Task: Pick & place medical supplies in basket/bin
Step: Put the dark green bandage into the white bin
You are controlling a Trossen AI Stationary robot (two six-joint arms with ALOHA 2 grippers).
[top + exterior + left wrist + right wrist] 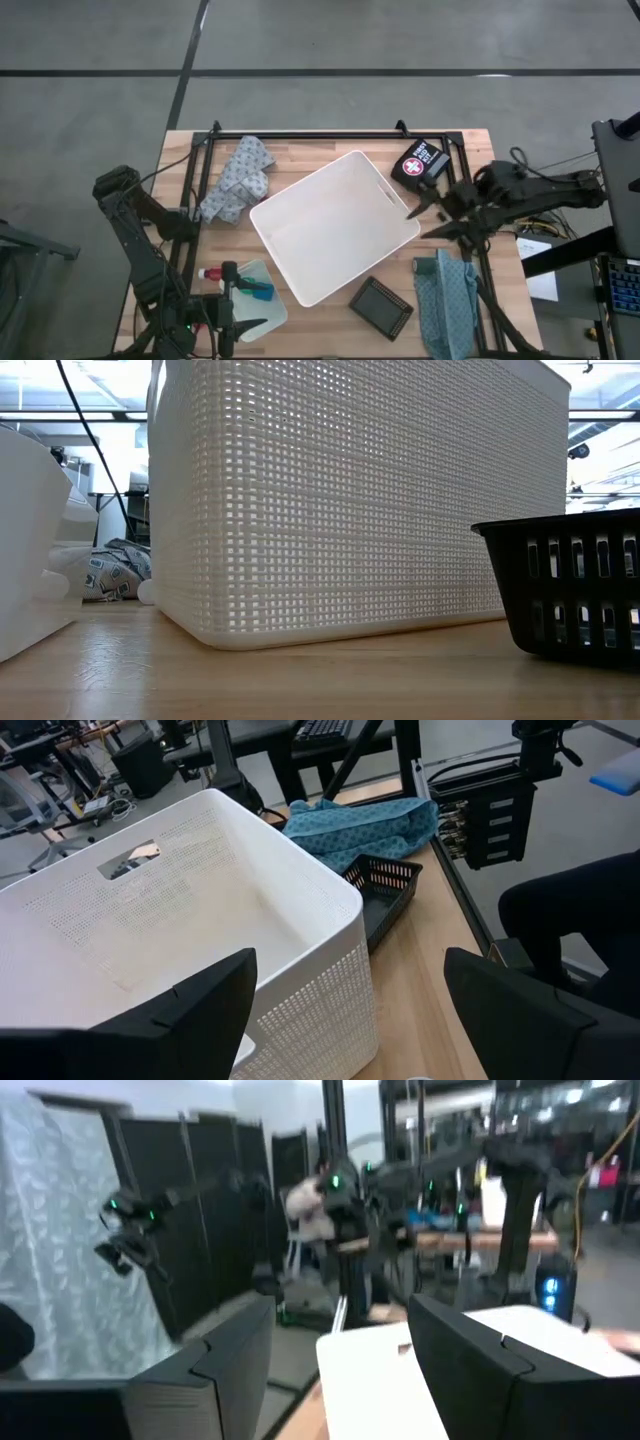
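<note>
The large white bin (335, 225) stands slantwise in the middle of the table and has nothing in it; it fills the low view (350, 500) and shows in the left wrist view (180, 910). My right gripper (423, 222) is open and hovers just off the bin's right wall, pointing toward it; its own view (340, 1350) shows the bin's white rim (440, 1370) ahead. My left gripper (243, 303) is open at the near left, over a small translucent tray (262, 312) that holds a blue item, with a red-and-white tube (212, 272) just left of it on the table.
A black pouch with a red cross (420, 162) lies at the far right. A patterned white cloth (238, 180) lies far left, and a teal cloth (447, 290) near right. A dark mesh case (381, 307) sits by the bin's near corner. A black frame runs along the table's edges.
</note>
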